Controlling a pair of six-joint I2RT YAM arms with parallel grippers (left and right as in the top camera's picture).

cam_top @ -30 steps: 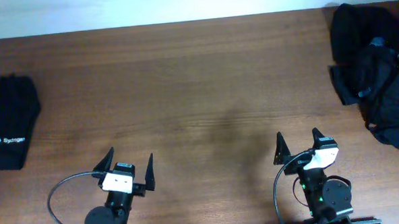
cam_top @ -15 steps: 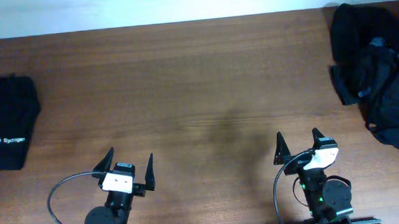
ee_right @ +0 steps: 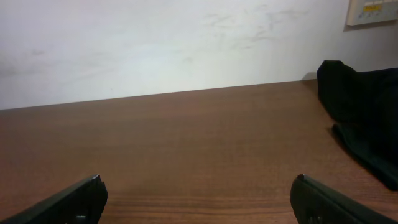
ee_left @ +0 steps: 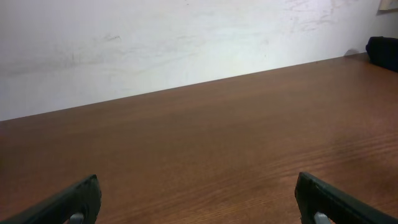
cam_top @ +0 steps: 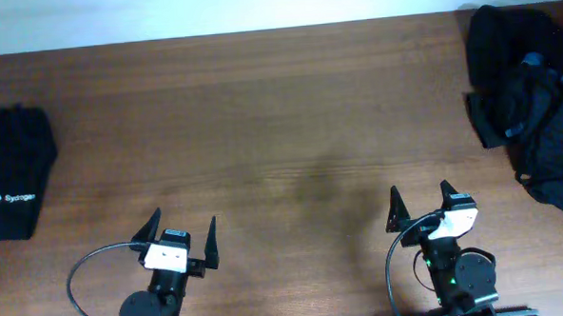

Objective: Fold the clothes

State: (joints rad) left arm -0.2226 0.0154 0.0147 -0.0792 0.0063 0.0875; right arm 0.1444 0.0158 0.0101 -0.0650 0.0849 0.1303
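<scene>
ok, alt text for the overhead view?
A folded black shirt lies at the left edge of a brown table, and a crumpled black pile sits at the far right corner. The left gripper and right gripper are at the near edge, both open, empty and touching no clothing.
</scene>
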